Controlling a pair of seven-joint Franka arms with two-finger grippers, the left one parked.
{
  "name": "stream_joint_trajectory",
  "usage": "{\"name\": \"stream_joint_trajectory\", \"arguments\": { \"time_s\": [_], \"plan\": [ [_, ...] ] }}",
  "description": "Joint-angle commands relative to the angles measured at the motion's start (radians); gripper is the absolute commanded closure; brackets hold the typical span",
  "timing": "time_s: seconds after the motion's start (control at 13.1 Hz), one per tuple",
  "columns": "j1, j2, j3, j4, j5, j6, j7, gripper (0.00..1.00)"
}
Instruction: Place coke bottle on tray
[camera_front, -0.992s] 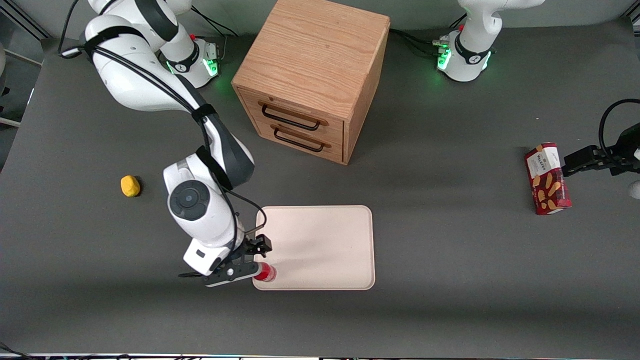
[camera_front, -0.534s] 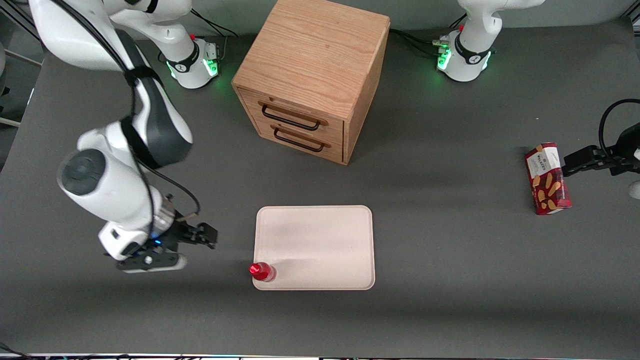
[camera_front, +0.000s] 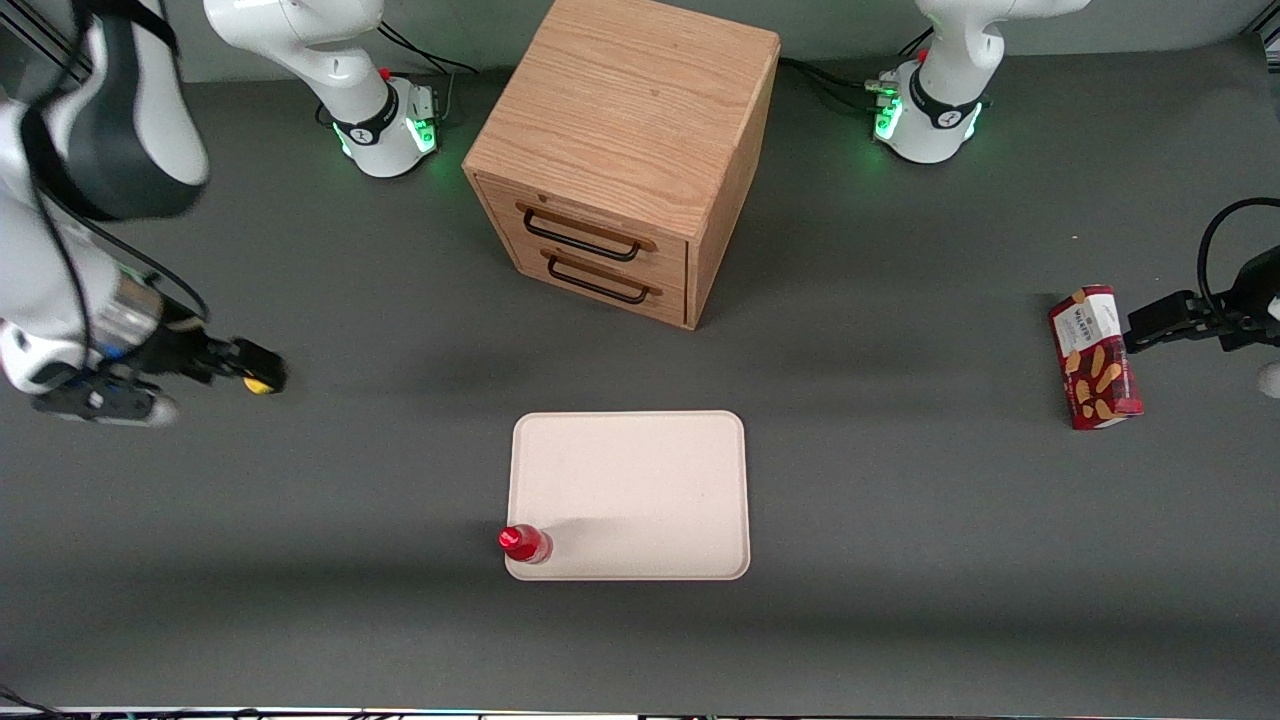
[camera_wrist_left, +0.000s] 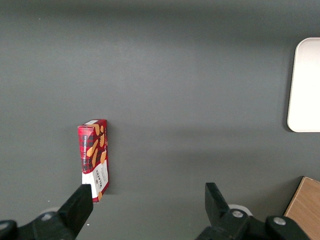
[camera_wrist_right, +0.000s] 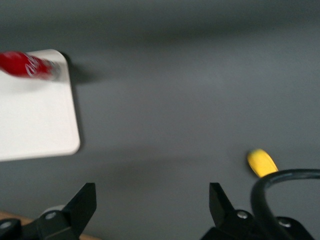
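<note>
The coke bottle (camera_front: 524, 543), small and red with a red cap, stands upright on the cream-pink tray (camera_front: 640, 480), at the tray's corner nearest the front camera on the working arm's side. In the right wrist view the coke bottle (camera_wrist_right: 25, 65) shows on a corner of the tray (camera_wrist_right: 35, 120). My gripper (camera_front: 252, 366) hangs well away from the tray, toward the working arm's end of the table, over a small yellow object. In the wrist view the gripper (camera_wrist_right: 152, 192) is open with only bare table between its fingers.
A wooden drawer cabinet (camera_front: 625, 150) stands farther from the front camera than the tray. The yellow object (camera_front: 263, 386) lies partly under my gripper. A red snack box (camera_front: 1095, 358) lies toward the parked arm's end.
My gripper let go of the bottle on the tray, then drew away toward the working arm's end and farther from the front camera. The bottle stayed upright.
</note>
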Motion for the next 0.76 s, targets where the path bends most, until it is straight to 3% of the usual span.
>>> {"name": "stream_joint_trajectory", "arguments": {
  "time_s": [0.0,0.23,0.69],
  "plan": [
    [0.010,-0.140,-0.057,-0.069,0.019,-0.083,-0.029,0.00],
    [0.013,-0.215,-0.056,-0.092,-0.035,-0.123,-0.028,0.00],
    [0.012,-0.163,-0.037,-0.049,-0.062,-0.116,0.007,0.00]
  ]
}}
